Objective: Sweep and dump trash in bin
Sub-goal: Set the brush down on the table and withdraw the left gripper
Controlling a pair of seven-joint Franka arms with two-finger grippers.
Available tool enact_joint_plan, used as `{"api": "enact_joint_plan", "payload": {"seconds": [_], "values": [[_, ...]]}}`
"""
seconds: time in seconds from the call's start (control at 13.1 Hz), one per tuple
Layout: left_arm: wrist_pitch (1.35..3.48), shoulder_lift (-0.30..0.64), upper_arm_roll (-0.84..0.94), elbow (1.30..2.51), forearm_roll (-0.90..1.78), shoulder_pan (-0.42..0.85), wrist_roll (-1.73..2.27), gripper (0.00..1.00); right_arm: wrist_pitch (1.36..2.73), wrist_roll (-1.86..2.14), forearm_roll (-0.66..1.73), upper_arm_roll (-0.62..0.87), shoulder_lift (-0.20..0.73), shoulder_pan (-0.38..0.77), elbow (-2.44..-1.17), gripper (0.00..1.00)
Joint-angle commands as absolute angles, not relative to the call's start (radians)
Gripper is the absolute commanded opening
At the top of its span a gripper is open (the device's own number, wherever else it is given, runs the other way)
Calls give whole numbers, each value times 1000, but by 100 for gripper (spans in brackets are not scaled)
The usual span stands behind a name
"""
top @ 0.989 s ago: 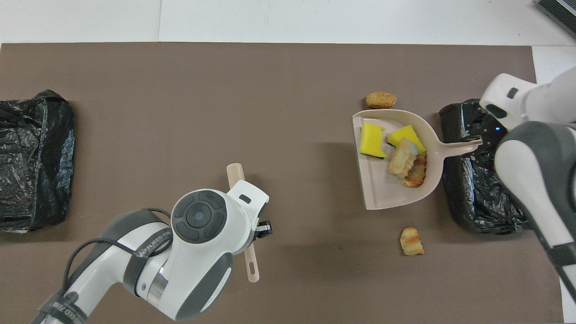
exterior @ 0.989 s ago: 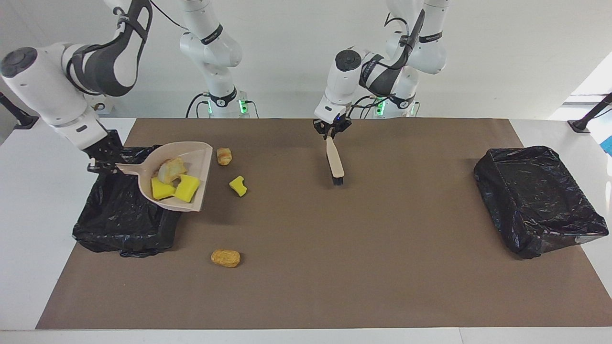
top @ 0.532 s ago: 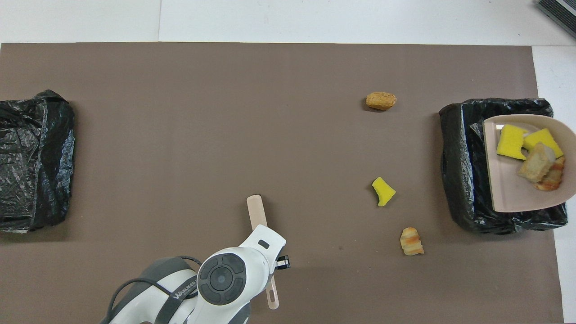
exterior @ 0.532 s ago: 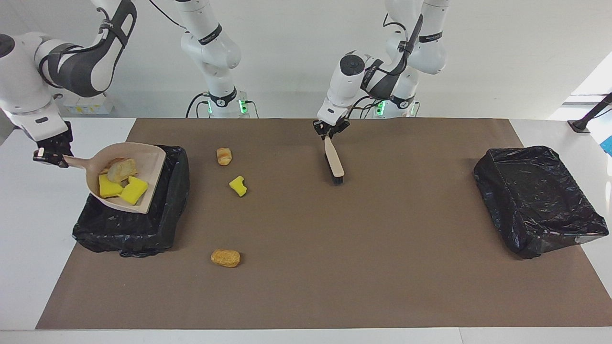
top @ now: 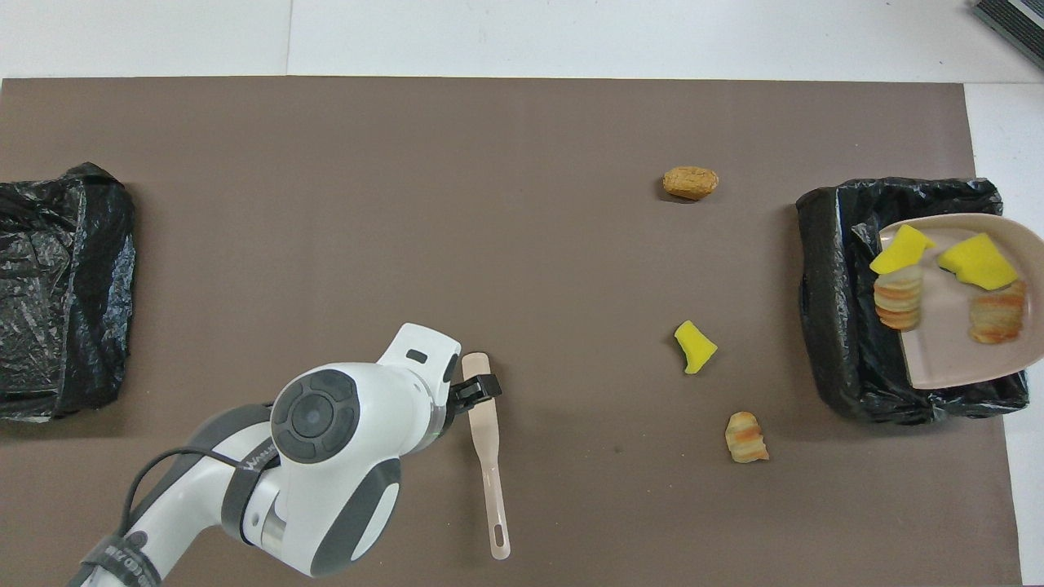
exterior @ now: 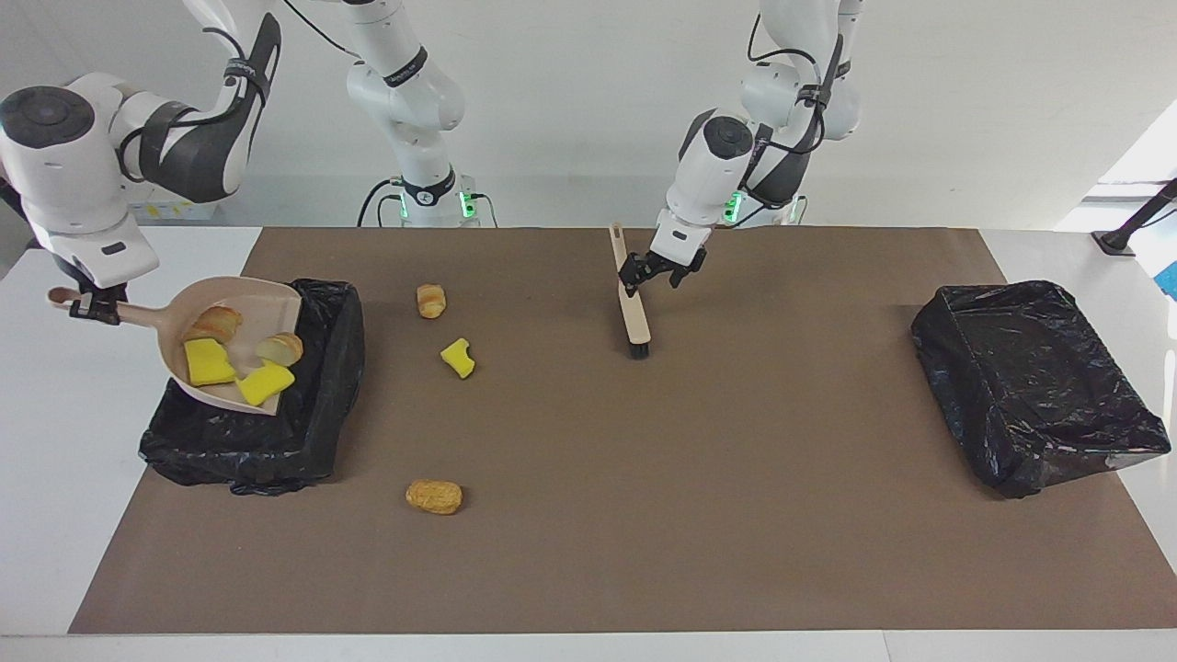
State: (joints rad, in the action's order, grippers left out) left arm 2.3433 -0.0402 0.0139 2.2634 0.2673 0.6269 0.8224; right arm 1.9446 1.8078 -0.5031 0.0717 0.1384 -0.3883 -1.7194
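You have four pieces of trash riding in the beige dustpan (exterior: 276,303): two yellow sponge chunks (exterior: 210,362) and two golden-brown bread lumps (exterior: 213,323). The dustpan is tilted, its open lip dipping over the black-lined bin (exterior: 322,432) at the right arm's end of the table, and the pieces lie spread across its floor, one bread lump and one sponge chunk close to the lip. The right gripper (exterior: 92,308) is clamped on the dustpan's handle, over the white table edge just beside that bin.

Three more scraps lie loose on the brown mat (exterior: 644,515), toward the table's middle from that bin: a small striped bread piece (exterior: 430,300) nearest the robots, a yellow sponge scrap (exterior: 457,358) a little farther out, and a golden-brown oval lump (exterior: 434,496) farthest from the robots, well apart from the other two.

Near the middle of the mat, the brush (exterior: 632,313) lies flat on the surface with its dark bristle end pointing away from the robots. The left gripper (exterior: 657,273) is low just beside the brush, its fingers spread apart and not gripping the brush.

A second black-lined bin (exterior: 1039,386) sits at the left arm's end of the table.
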Motion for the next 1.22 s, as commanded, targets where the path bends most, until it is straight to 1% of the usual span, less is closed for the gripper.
{"api": "enact_joint_plan", "payload": {"seconds": [0.0, 0.08, 0.23, 0.46, 0.68, 0.84, 0.99, 1.14], "values": [[2339, 31, 20, 2139, 246, 542, 805, 100, 1934, 1714, -575, 75, 106, -362, -1773, 0], [2338, 56, 20, 2110, 197, 507, 783, 100, 1933, 1677, -587, 75, 94, -361, -1792, 0], [2281, 110, 20, 2013, 117, 454, 709, 100, 1930, 1664, -598, 75, 86, -354, -1805, 0], [2058, 170, 21, 1829, 115, 346, 450, 100, 1887, 1557, -684, 75, 86, -312, -1802, 0], [1938, 128, 20, 1792, 115, 253, 277, 100, 1835, 1523, -716, 75, 80, -272, -1802, 0], [1850, 89, 17, 1769, 115, 194, 146, 100, 1822, 1529, -745, 86, 77, -268, -1801, 0], [1781, 34, 17, 1764, 117, 117, 28, 100, 1796, 1531, -791, 87, 69, -223, -1799, 0], [1703, 6, 17, 1729, 114, 83, -5, 100, 1746, 1484, -828, 87, 66, -181, -1795, 0]]}}
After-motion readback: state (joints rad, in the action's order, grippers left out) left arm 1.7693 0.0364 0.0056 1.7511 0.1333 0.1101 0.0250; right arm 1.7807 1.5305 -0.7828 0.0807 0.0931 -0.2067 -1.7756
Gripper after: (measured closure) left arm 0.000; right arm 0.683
